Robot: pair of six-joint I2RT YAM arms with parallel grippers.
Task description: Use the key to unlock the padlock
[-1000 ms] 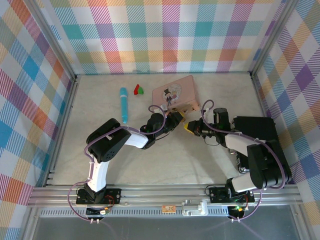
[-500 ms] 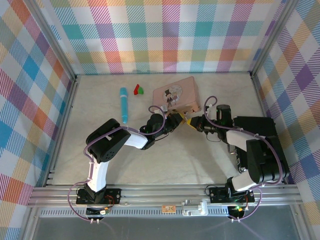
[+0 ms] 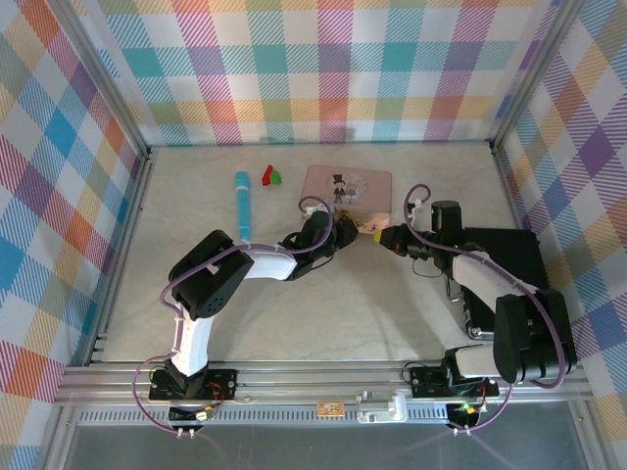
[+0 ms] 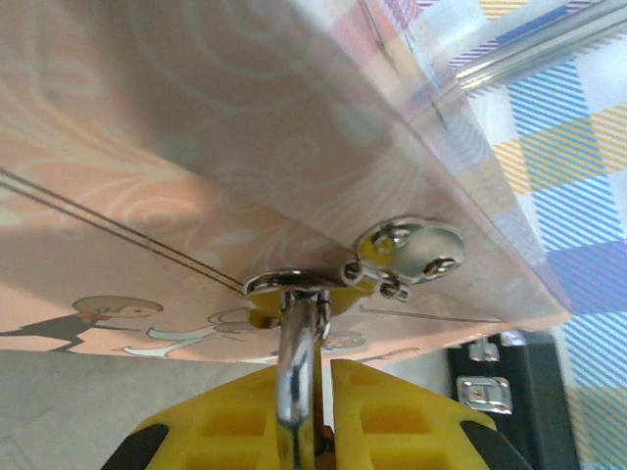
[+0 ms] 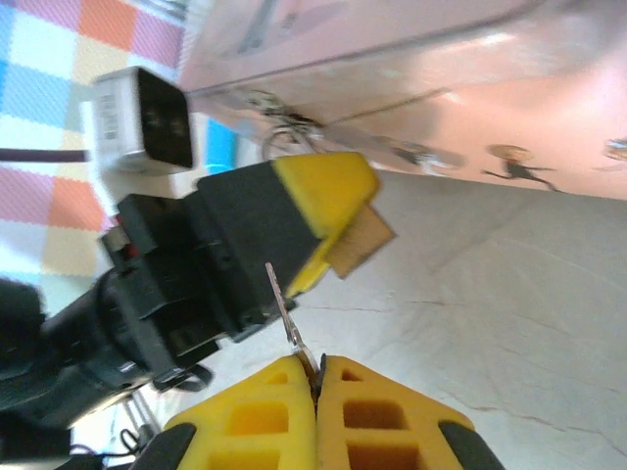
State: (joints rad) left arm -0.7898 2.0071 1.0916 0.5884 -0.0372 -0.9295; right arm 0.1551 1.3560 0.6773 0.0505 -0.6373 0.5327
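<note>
Jaws pinched shut: left gripper [image 4: 315,392] holds the padlock [image 5: 359,240], right gripper [image 5: 316,377] the key [image 5: 284,302].

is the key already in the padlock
No, the key sticks up from the shut right end effector with its whole blade bare in open air, not inside the padlock.

A pink rectangular tin box with a cartoon figure on its lid [image 3: 353,181] lies toward the back of the pale marbled tabletop [image 3: 323,304]. Left of it, a small red piece [image 3: 266,174] and a small green piece [image 3: 277,178] sit side by side. Further left lies a turquoise pen-like cylinder [image 3: 241,204]. A black case [image 3: 514,245] sits at the right edge.
</note>
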